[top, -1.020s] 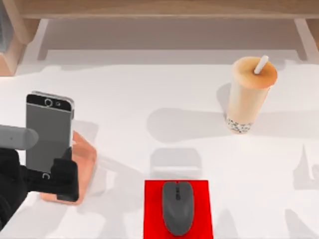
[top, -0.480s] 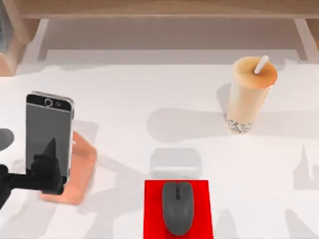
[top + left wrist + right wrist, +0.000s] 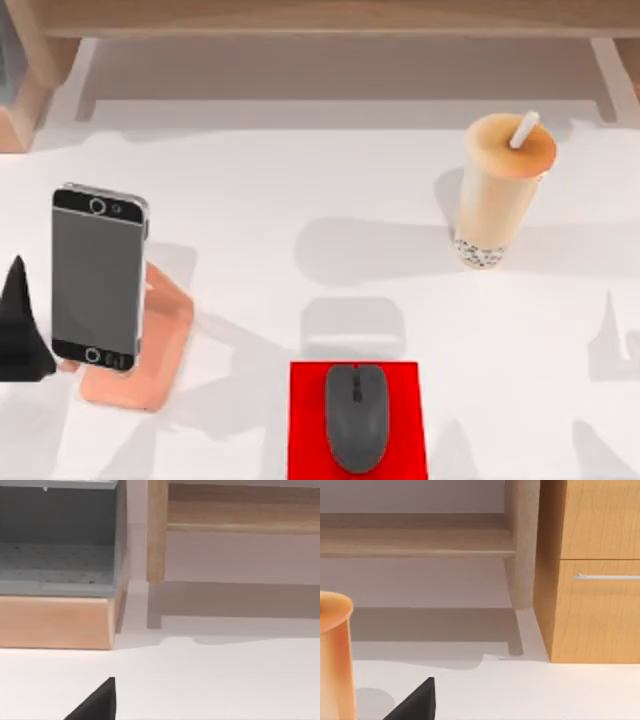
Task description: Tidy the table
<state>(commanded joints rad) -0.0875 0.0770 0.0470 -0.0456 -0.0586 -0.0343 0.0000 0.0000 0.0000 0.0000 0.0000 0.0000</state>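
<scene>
Orange-tan boba cup point(image 3: 498, 190) w/ straw upright on table point(image 3: 300, 200); left fingers point(image 3: 20, 325): can't tell.

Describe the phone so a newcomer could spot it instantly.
Start at the white table and go to its left side in the top view. The phone leans there on a salmon-pink stand, beside the left pincer. It is the only flat grey slab with a black-edged screen.

one phone point(image 3: 98, 275), one stand point(image 3: 150, 345), one mouse point(image 3: 356, 415), one red mat point(image 3: 305, 420), one cup point(image 3: 498, 190)
</scene>
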